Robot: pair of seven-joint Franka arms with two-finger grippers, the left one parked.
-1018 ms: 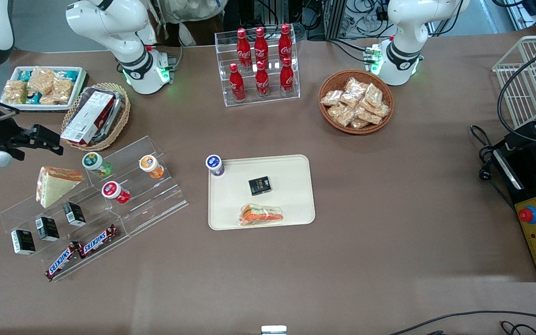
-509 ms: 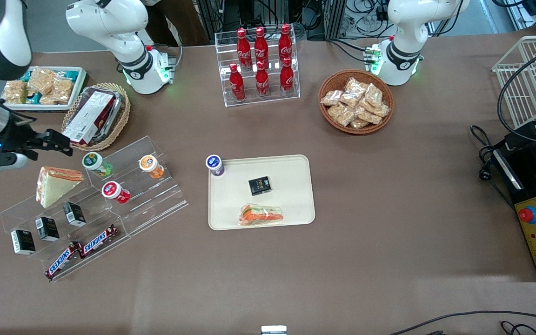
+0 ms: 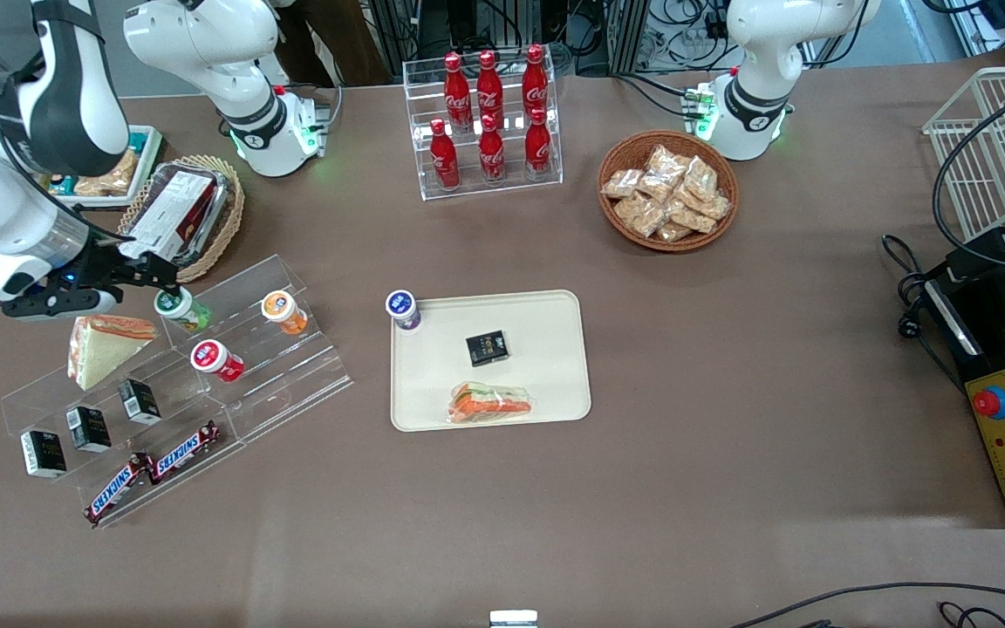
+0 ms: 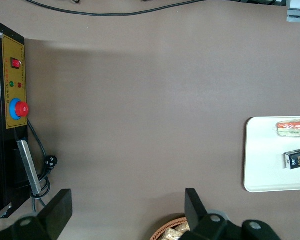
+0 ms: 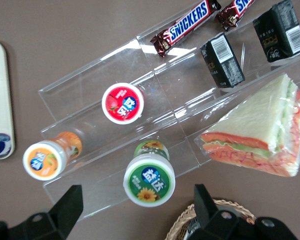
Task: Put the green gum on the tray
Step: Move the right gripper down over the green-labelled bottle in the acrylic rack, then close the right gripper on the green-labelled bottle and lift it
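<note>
the small green gum can with a white lid (image 5: 149, 179) stands on the clear plastic step rack (image 3: 232, 366), well apart from the big flat cream tray (image 3: 546, 392). the black pincer (image 5: 135, 212) hangs over it, wide and empty. it could bump the orange can (image 5: 46, 159) beside it.

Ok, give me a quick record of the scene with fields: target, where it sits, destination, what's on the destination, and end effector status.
target: green gum
location: upright on the clear acrylic stepped rack, beside the orange gum
destination: tray
on tray: purple gum at one corner, black box, wrapped sandwich
end effector: open, above the green gum, holding nothing
progress: gum not yet grasped
</note>
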